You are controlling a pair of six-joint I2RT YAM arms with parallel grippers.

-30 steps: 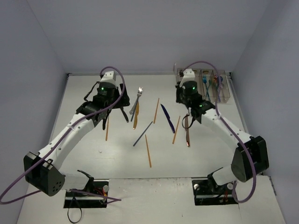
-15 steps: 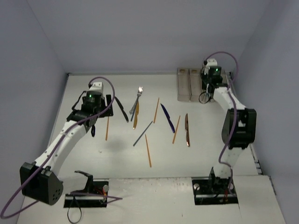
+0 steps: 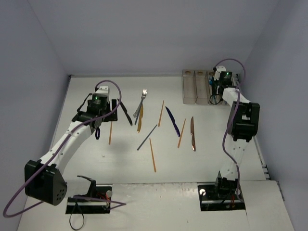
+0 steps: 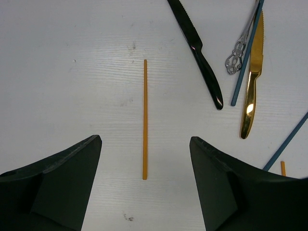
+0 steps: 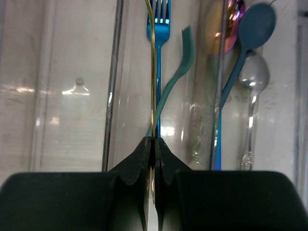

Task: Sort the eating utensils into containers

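My left gripper (image 3: 98, 126) (image 4: 145, 140) is open and empty, hovering over an orange chopstick (image 4: 144, 119) (image 3: 110, 132) that lies between its jaws. A black knife (image 4: 199, 53), a gold knife (image 4: 252, 82) and a silver fork handle (image 4: 237, 53) lie to its right. My right gripper (image 3: 216, 96) (image 5: 154, 142) is shut on a thin gold utensil (image 5: 153, 57), seen edge-on, above the clear bins (image 3: 189, 91). The bin below it holds a blue fork (image 5: 161, 24) and a teal fork (image 5: 180, 62). The bin to its right holds spoons (image 5: 253, 72).
Mid-table lie a silver fork (image 3: 143, 98), a blue stick (image 3: 147, 138), three more orange chopsticks (image 3: 161, 114) (image 3: 152, 155) (image 3: 181, 133), a purple utensil (image 3: 173, 121) and a copper knife (image 3: 193, 134). Walls close in on three sides.
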